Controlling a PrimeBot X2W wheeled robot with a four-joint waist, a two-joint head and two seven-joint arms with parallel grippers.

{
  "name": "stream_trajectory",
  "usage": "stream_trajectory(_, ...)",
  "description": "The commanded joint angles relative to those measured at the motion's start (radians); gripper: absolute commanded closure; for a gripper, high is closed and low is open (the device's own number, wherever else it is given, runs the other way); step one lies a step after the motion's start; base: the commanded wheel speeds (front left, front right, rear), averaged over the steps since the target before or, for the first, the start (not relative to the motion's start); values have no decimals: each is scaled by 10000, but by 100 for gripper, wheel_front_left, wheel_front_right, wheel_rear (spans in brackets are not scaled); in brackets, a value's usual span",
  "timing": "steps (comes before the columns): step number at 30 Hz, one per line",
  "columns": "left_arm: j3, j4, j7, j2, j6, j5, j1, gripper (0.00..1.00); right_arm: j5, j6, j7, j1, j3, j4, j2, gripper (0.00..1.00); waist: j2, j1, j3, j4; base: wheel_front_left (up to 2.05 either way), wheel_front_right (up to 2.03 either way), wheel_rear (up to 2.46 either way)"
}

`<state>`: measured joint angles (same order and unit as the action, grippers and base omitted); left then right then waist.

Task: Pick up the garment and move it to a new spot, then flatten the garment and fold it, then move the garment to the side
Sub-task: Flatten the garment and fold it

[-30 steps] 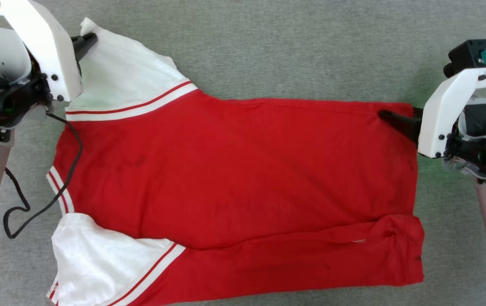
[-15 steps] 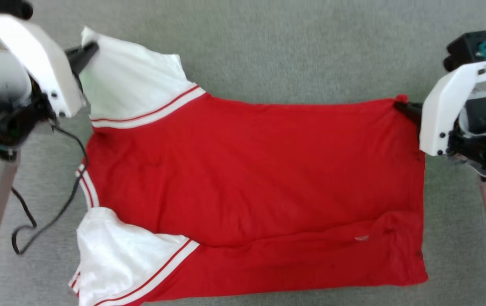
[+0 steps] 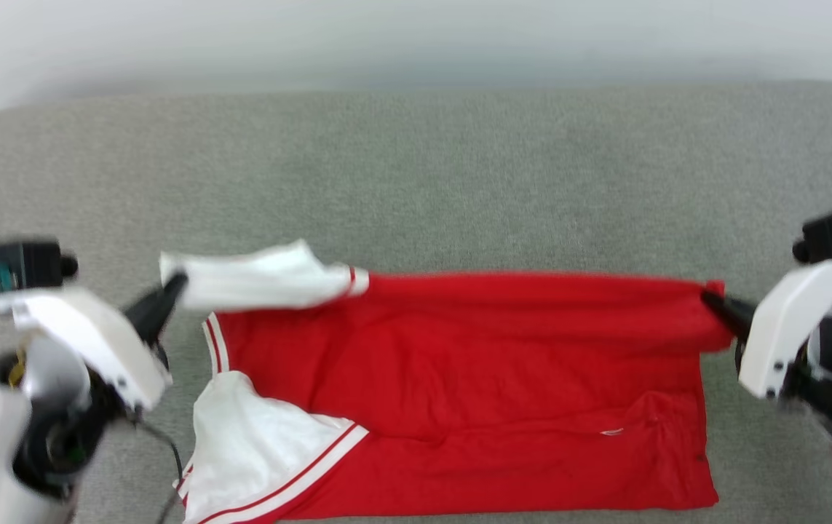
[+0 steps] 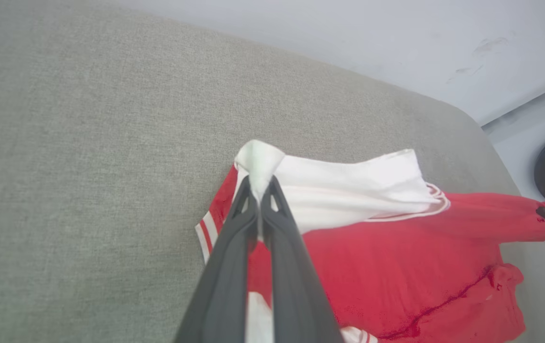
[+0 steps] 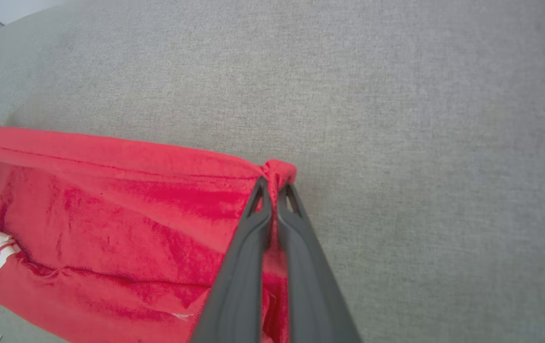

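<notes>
Tension runs along the far edge of the red T-shirt (image 3: 459, 364), which is drawn into a straight line between the two arms over the grey fabric-covered worktop (image 3: 416, 167). The left gripper (image 3: 172, 285) has its jaws closed tight on the tip of one white sleeve (image 3: 263, 280). In the left wrist view a small tuft of white cloth pokes out past the pinched tips. The right gripper (image 3: 708, 297) has its jaws closed on the red hem corner at the opposite end, and in the right wrist view a little knot of red cloth bunches just beyond the tips.

The held edge looks raised off the worktop. From there the shirt's plain red body drapes down toward the robot and rests on the grey fabric. A crease (image 3: 532, 429) crosses the body near its lower side, where a band of red cloth is folded over. The second white sleeve (image 3: 255, 444) lies flat at the near left corner, edged with red-and-white striped trim (image 3: 328, 445). A short striped band (image 3: 213, 343) shows on the shirt's left edge between the two sleeves. Beyond the worktop's far edge stands a pale wall (image 3: 416, 36).
</notes>
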<state>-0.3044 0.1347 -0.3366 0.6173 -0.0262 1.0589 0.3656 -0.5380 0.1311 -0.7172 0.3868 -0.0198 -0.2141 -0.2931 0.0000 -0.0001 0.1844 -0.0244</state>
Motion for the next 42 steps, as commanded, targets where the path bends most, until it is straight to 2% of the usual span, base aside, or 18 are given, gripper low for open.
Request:
stream_trajectory(1, 104, -93, 189, -81, -90, 95, -440, 100, -77, -7, 66, -314, 58, 35, 52, 100, 0, 1, -356, 161, 0, 0, 0)
stream_trajectory(7, 373, -474, 810, -354, -620, 580, -2869, 100, -180, -7, 616, -1808, 264, 91, 343, 100, 0, 1, -748, 177, 0, 0, 0)
stream_trajectory(10, 207, -380, 856, -607, -654, 780, -3700, 100, -197, -7, 974, -2403, 216, -96, 534, 100, 0, 1, -817, 191, 0, 0, 0)
stream_trajectory(11, 121, -301, 872, -667, -663, 771, -3873, 44, -233, -7, 1090, -2584, 156, -159, 627, 60, 0, 1, -827, 187, 0, 0, 0)
stream_trajectory(12, -9, -231, 877, -771, -614, 733, -3991, 0, -256, -6, 1250, -2746, 138, -222, 716, 0, 0, 1, -836, 191, 0, 0, 0)
stream_trajectory(17, -378, 261, 1451, -1281, -369, 390, -3971, 0, -204, -6, 2190, -3368, 142, -475, 1026, 0, 0, 1, -911, 202, 0, 0, 0)
stream_trajectory(21, -490, 457, 2243, -1398, -100, -189, -3705, 0, -218, -6, 2914, -3605, 53, -228, 1026, 0, 0, 1, -1021, 129, 0, 0, 0)
stream_trajectory(24, -517, 284, 2949, -1332, -113, -805, -3528, 0, -274, -6, 3450, -3616, 87, 284, 833, 0, 0, 1, -1138, 73, 0, 0, 0)
stream_trajectory(27, -619, -183, 3485, -1289, -351, -1506, -3323, 0, -293, -6, 3540, -3655, 292, 937, 643, 0, 0, 1, -1320, 59, 0, 0, 0)
stream_trajectory(32, -808, -1006, 4117, -1196, -885, -2609, -3017, 0, -150, -6, 2741, -3656, 1136, 1833, 264, 0, 0, 1, -1521, 104, 0, 0, 0)
stream_trajectory(37, -733, -1744, 5184, -1283, -1569, -3690, -2804, 0, 61, -6, 1441, -3499, 2061, 2505, -143, 0, 0, 1, -1509, 319, 0, 0, 0)
stream_trajectory(42, -753, -2271, 5706, -1241, -2028, -4680, -2722, 0, 363, -6, -397, -3712, 2662, 2872, -23, 0, 0, 1, -1367, 665, 0, 0, 0)
